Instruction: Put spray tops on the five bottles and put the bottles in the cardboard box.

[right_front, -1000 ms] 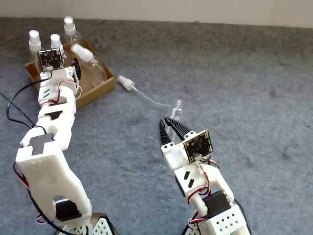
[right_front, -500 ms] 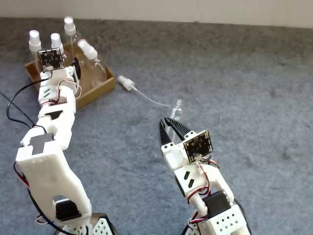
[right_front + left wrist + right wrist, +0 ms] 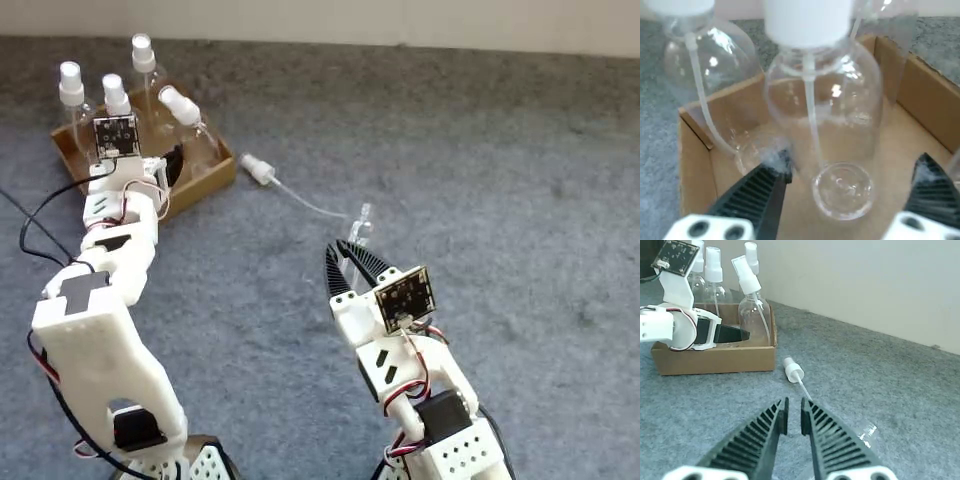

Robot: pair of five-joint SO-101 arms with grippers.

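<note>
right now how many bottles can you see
5. Four capped ones stand in the cardboard box: left bottle, middle bottle, far bottle, leaning bottle. The uncapped bottle lies on the carpet by the right gripper. None seems hidden.

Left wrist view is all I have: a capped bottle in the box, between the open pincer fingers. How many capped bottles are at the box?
Observer: The high view shows four capped bottles at the box; one leans.
Operator: And the fifth?
Observer: The fifth bottle lies uncapped on the carpet, just ahead of the right pincer.
Operator: Its top?
Observer: The spray top lies on the carpet beside the box, its tube pointing toward that bottle.
</note>
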